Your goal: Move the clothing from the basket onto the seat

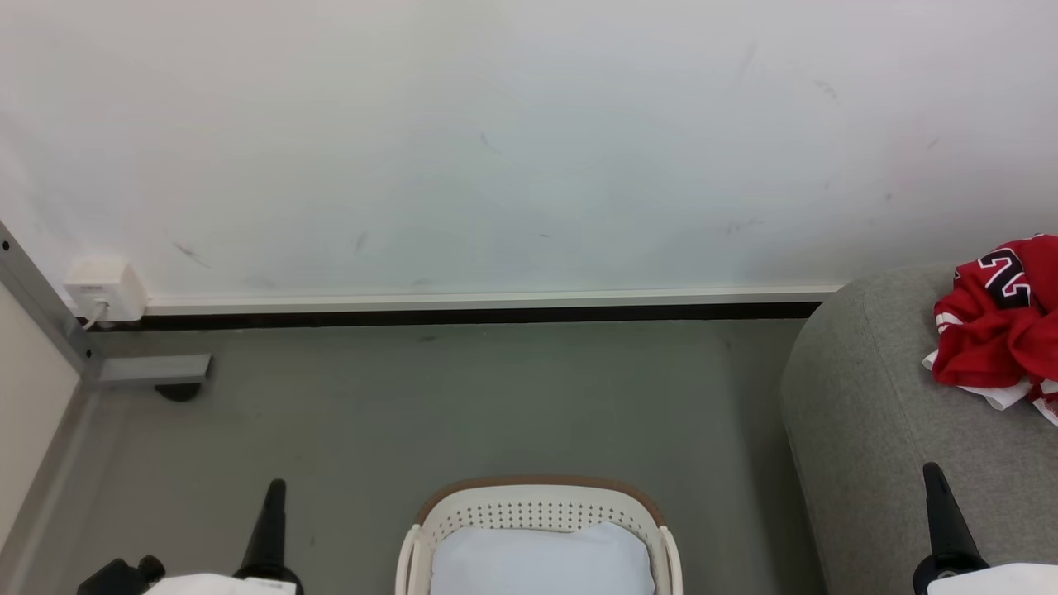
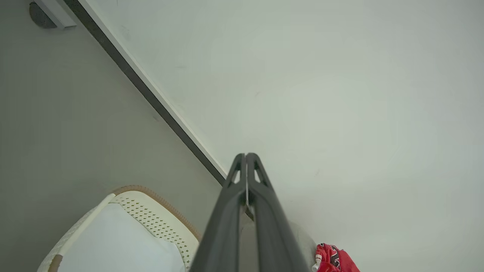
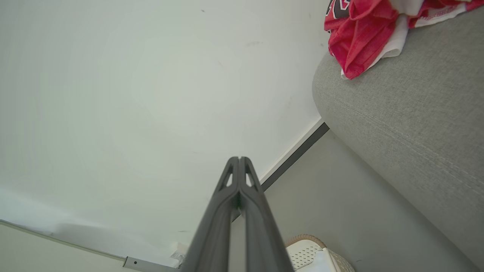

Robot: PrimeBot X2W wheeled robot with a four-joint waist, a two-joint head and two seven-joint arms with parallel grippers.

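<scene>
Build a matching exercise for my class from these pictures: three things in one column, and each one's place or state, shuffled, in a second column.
Things
1. red jersey
2. pale cloth
3. left gripper

Places or states
A. inside the basket
B. jaws shut, holding nothing
C. crumpled on the grey seat

Pairs: 1-C, 2-A, 3-B.

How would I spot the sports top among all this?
Find the large light grey fabric seat at the right. Crumpled on top lies the bright red jersey with white trim and a black number, unlike the plain pale cloth in the white perforated basket.
</scene>
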